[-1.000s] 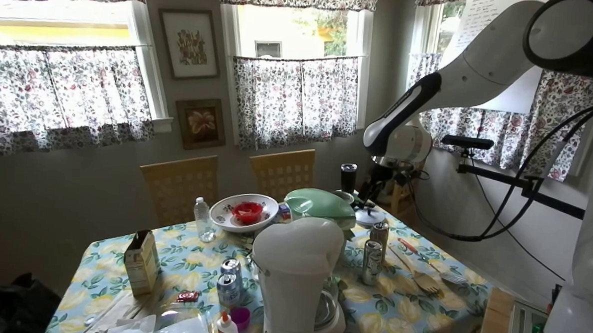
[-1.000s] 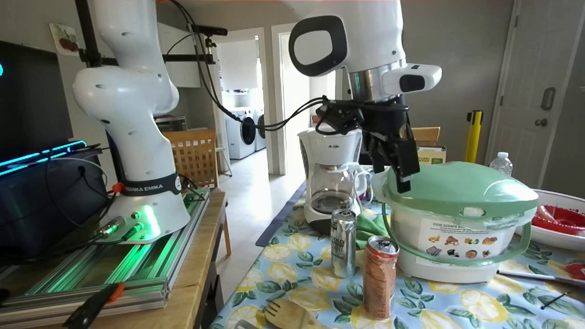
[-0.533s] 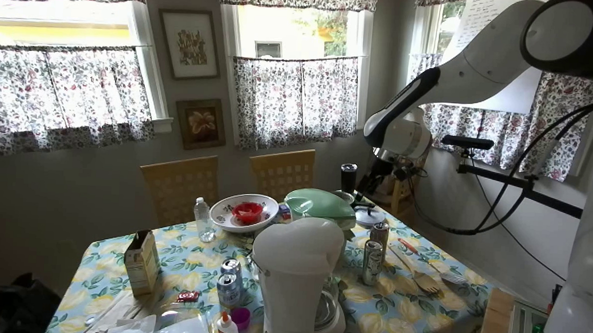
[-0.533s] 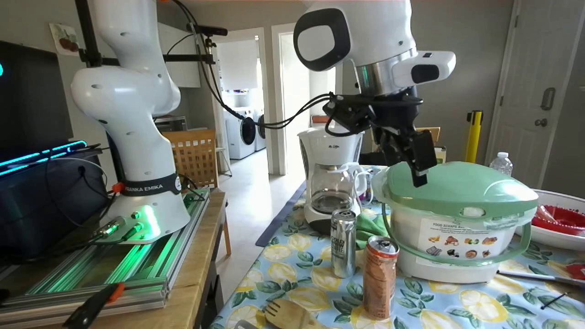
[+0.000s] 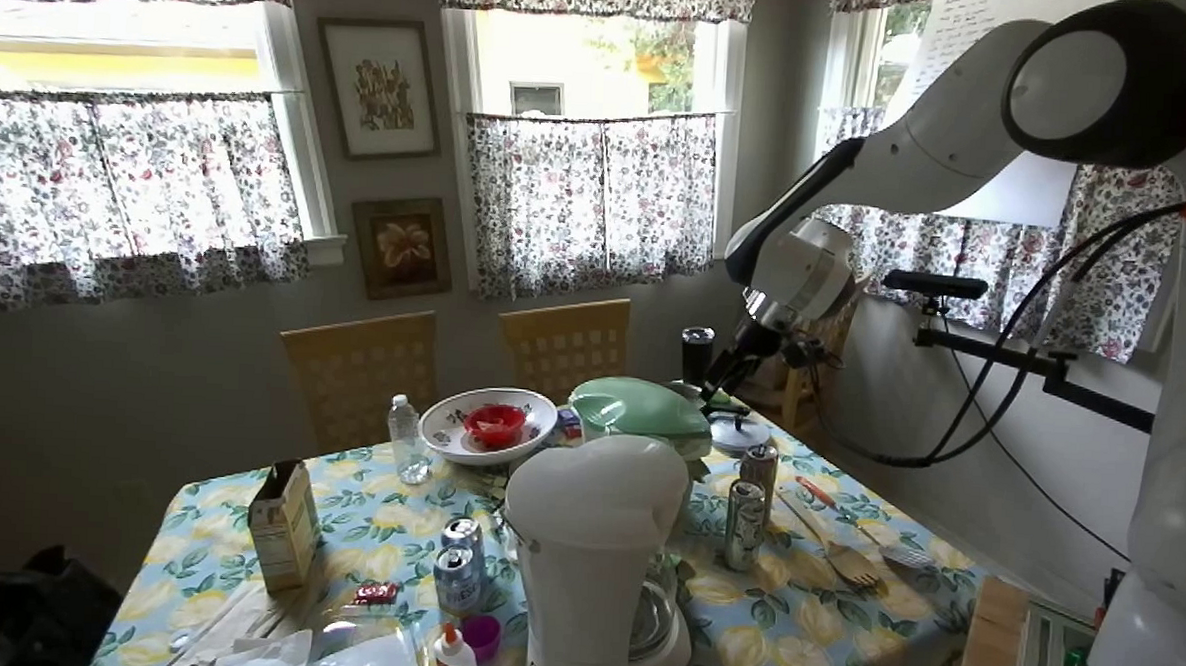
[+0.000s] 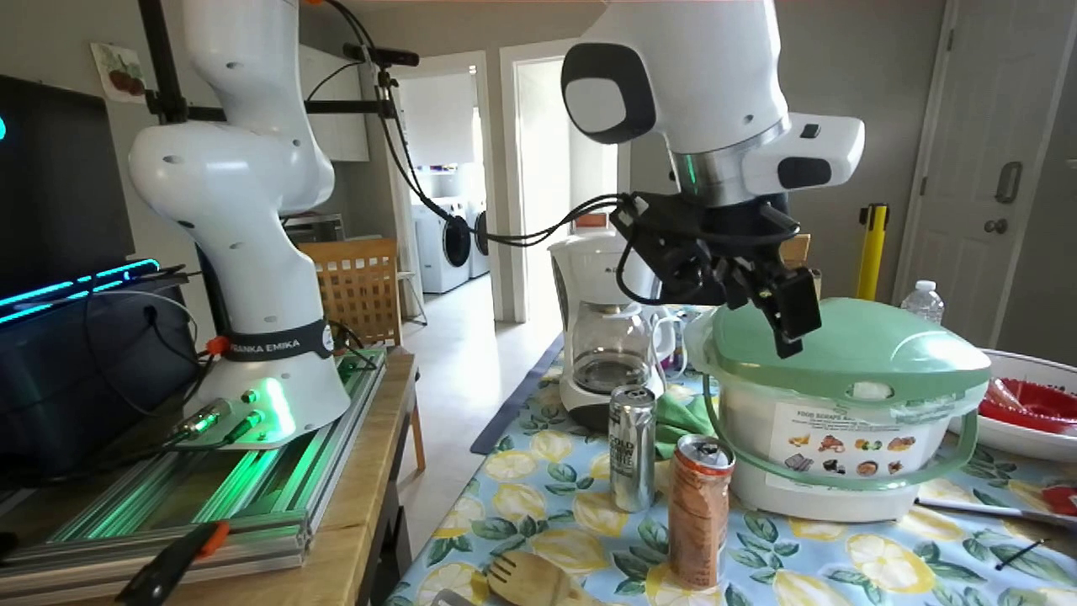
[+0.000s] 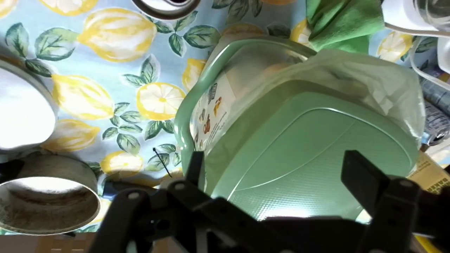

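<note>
My gripper (image 7: pixel 275 165) is open, with nothing between its fingers. It is tilted above the green lid of a white food scraps bin (image 6: pixel 854 433). The lid (image 7: pixel 316 147) fills the space between and beyond the fingers in the wrist view. A pale plastic liner (image 7: pixel 379 79) sticks out around the lid's edge, and the bin's green handle (image 7: pixel 184 119) hangs at its side. In an exterior view the gripper (image 5: pixel 711 390) is at the lid's side, near a white pot lid (image 5: pixel 741 437). I cannot tell whether the fingertips touch the bin lid.
A silver can (image 6: pixel 631 450) and an orange can (image 6: pixel 700 513) stand near the bin. A coffee maker (image 5: pixel 594 533), green cloth (image 7: pixel 346 21) and metal pot (image 7: pixel 49 196) are around it. A white bowl (image 5: pixel 440 434) holds a red bowl (image 5: pixel 495 425). Wooden utensils (image 5: pixel 848 562) lie near the table edge.
The gripper has moved and tilted over the bin lid, shifting right in an exterior view and slightly left in another. The bin and the other objects have not moved.
</note>
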Controlling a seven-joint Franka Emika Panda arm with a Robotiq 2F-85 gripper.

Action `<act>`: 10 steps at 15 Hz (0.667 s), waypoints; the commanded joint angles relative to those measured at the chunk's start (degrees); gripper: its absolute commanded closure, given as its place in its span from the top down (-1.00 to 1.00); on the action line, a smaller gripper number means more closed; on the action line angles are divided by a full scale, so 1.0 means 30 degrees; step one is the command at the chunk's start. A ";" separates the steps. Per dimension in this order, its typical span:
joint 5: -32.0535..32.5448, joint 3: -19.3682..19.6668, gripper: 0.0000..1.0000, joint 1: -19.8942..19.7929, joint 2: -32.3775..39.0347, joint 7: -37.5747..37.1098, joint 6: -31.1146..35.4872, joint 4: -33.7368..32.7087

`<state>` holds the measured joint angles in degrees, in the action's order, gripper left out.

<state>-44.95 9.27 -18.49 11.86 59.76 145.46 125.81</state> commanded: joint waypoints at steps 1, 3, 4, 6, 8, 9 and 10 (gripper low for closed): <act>0.0502 0.0175 1.00 -0.0249 0.1437 -0.0813 -0.1271 -0.1519; 0.0623 0.0231 1.00 -0.0342 0.2092 -0.1340 -0.1705 -0.2144; 0.0324 0.0129 1.00 -0.0493 0.2329 -0.1249 -0.1939 -0.2423; -0.0138 -0.0101 1.00 -0.0803 0.2885 -0.0999 -0.2557 -0.3032; -0.0518 -0.0322 1.00 -0.1074 0.3394 -0.0750 -0.3202 -0.3612; -0.0791 -0.0479 1.00 -0.1221 0.3631 -0.0553 -0.3451 -0.3866; -0.0878 -0.0566 1.00 -0.1318 0.3785 -0.0520 -0.3695 -0.4076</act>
<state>-45.18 9.05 -20.66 20.22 57.63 137.57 117.50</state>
